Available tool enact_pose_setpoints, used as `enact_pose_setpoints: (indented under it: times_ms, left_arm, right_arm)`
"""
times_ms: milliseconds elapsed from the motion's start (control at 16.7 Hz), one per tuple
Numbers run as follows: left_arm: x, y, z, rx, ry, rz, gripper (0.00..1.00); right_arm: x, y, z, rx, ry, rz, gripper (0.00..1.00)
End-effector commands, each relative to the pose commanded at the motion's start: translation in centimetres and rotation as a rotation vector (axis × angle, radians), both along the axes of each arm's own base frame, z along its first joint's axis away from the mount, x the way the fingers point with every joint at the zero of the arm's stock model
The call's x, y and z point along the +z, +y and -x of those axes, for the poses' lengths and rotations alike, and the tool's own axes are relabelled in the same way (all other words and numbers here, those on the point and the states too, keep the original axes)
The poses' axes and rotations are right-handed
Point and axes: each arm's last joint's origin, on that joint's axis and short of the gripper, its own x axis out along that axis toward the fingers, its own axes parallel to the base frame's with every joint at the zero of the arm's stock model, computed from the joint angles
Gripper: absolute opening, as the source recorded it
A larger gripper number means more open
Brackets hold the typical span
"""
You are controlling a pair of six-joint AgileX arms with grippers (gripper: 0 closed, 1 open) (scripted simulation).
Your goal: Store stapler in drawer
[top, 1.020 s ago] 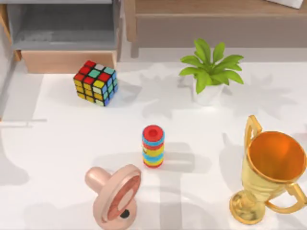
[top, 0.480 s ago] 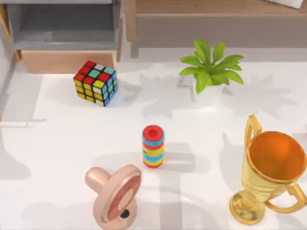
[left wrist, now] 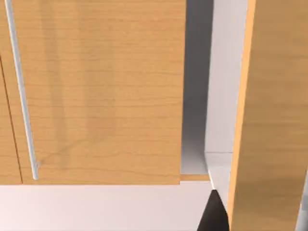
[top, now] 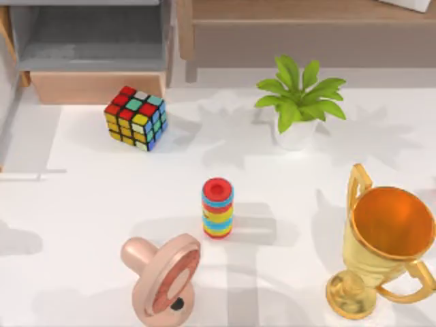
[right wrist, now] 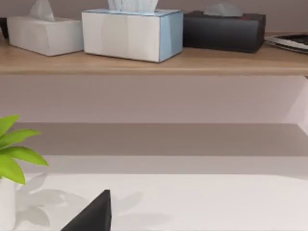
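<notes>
Left arm: the left gripper (left wrist: 214, 217) sits close to a wooden cabinet front (left wrist: 96, 96) with a vertical metal handle (left wrist: 21, 96). Open or closed: cannot tell.

Right arm: the right gripper (right wrist: 94, 214) is held low over the white table (right wrist: 202, 202), facing a shelf (right wrist: 154, 62) that carries three tissue boxes (right wrist: 132, 31). Open or closed: cannot tell.

The drawer (top: 95, 85) stands open at the upper left of the top view, and its grey interior is visible. The colour cube (top: 135, 117) lies just below it. The stapler's location cannot be told. No writing is legible.
</notes>
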Motion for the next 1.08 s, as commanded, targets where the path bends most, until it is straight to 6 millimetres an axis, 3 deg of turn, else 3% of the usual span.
enact_pose_setpoints:
  times_ms: [120,180,720,1080]
  left_arm:
    - [0.0,0.0,0.0,0.000,0.000,0.000,0.02]
    - [0.0,0.0,0.0,0.000,0.000,0.000,0.00]
    - [-0.4,0.0,0.0,0.002,0.018,0.017,0.00]
    - [-0.1,0.4,-4.5,0.003,0.001,0.005,0.00]
  right_arm:
    - [0.0,0.0,0.0,0.000,0.000,0.000,1.00]
    - [0.0,0.0,0.0,0.000,0.000,0.000,1.00]
    - [0.0,0.0,0.0,0.000,0.000,0.000,1.00]
    - [0.0,0.0,0.0,0.000,0.000,0.000,1.00]
